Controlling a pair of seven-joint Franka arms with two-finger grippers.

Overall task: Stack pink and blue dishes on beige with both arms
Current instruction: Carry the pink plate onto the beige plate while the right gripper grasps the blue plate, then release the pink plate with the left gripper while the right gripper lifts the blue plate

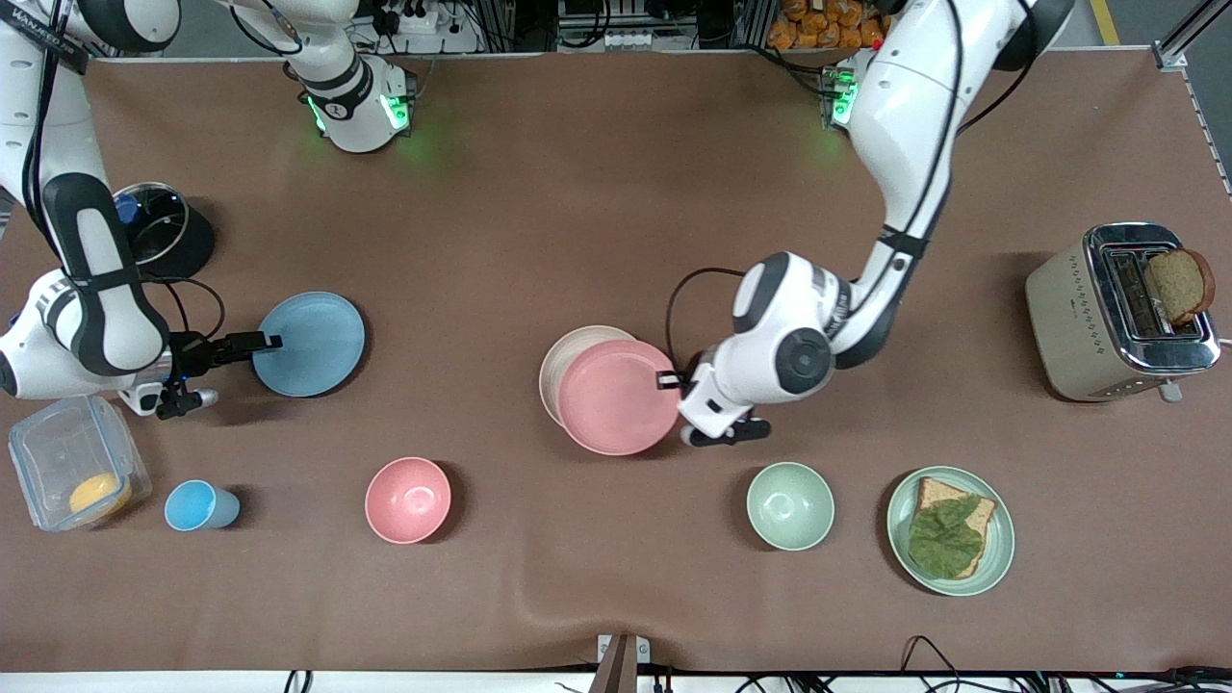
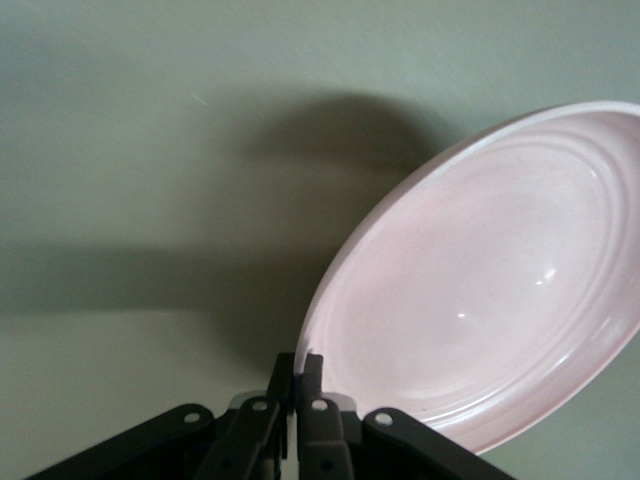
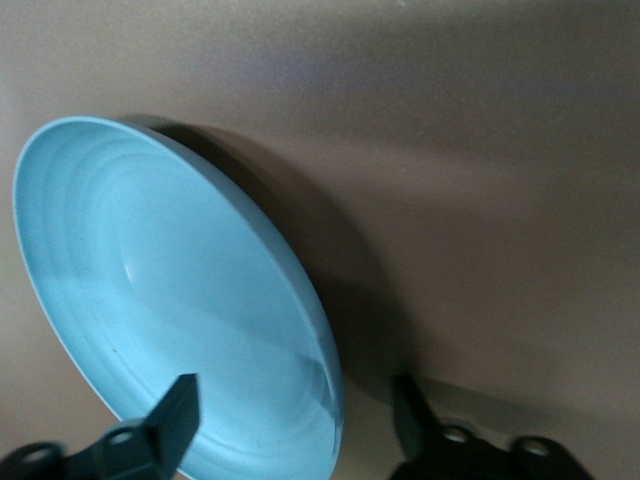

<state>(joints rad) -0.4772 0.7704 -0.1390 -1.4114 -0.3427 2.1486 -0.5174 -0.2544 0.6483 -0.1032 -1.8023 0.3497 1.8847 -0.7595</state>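
Note:
The pale pink plate (image 1: 619,396) overlaps most of the beige plate (image 1: 570,354), offset toward the front camera, and only a crescent of beige shows. My left gripper (image 1: 671,381) is shut on the pink plate's rim (image 2: 318,352) at the side toward the left arm's end. In the left wrist view the pink plate (image 2: 490,280) looks tilted, with a shadow under it. The light blue plate (image 1: 310,344) lies flat toward the right arm's end. My right gripper (image 1: 241,368) is open astride its rim. One finger (image 3: 175,412) is over the blue plate (image 3: 150,290) and the other rests outside it.
Nearer the front camera stand a blue cup (image 1: 197,505), a deep pink bowl (image 1: 408,500), a green bowl (image 1: 790,505) and a green plate (image 1: 1001,539) with bread and lettuce. A toaster (image 1: 1088,322) sits at the left arm's end. A clear container (image 1: 58,452) and a black pot (image 1: 164,229) sit at the right arm's end.

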